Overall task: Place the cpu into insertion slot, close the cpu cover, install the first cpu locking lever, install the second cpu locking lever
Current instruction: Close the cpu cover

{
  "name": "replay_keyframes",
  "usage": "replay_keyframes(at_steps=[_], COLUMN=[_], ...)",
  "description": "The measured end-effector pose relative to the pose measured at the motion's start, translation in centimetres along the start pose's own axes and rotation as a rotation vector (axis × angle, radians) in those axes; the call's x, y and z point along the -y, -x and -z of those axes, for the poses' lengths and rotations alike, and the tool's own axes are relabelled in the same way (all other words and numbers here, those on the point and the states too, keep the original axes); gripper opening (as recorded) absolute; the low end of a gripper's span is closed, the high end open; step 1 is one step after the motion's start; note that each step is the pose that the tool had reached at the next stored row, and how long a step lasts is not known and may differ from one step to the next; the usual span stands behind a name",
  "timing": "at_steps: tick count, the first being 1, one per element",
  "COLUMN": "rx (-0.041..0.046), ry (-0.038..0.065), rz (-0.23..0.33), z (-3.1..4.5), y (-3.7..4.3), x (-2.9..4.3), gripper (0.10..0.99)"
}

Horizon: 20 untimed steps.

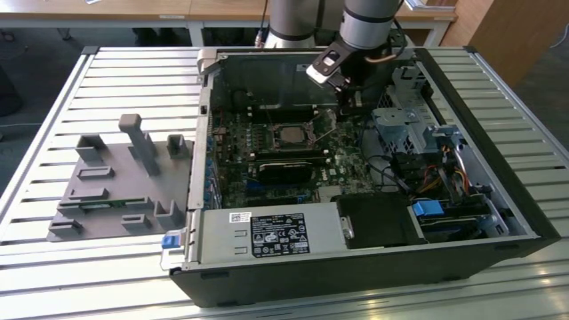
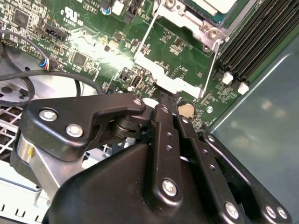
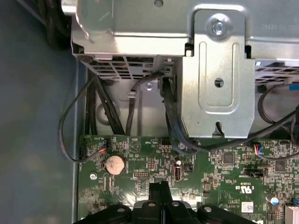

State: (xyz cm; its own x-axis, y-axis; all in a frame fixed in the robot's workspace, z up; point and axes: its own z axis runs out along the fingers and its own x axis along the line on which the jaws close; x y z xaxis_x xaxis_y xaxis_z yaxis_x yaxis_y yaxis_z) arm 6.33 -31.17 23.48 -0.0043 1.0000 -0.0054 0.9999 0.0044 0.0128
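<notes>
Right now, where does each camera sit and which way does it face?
Exterior view: off the arm, looking down into the open computer case; arm and hand show.
First wrist view: on the wrist, faces the drive cage; hand tip shows.
Second wrist view: on the wrist, faces the cpu cover; hand shows.
Wrist views share the coin battery.

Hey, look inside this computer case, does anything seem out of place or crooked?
Nothing is spilled or visibly damaged. One thing stands out: beside the cpu, a thin wire locking lever slants up off the motherboard rather than lying flat, so it looks unlatched. The gripper hangs close by the open cpu cover.
</notes>
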Motion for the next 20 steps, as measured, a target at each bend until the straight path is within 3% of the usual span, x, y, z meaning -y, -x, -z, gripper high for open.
replay_keyframes(at_steps=[20], rx=[0.0001], ry=[0.0], rz=[0.0], z=[-0.16], y=[0.0], x=[2.14], gripper=[0.122])
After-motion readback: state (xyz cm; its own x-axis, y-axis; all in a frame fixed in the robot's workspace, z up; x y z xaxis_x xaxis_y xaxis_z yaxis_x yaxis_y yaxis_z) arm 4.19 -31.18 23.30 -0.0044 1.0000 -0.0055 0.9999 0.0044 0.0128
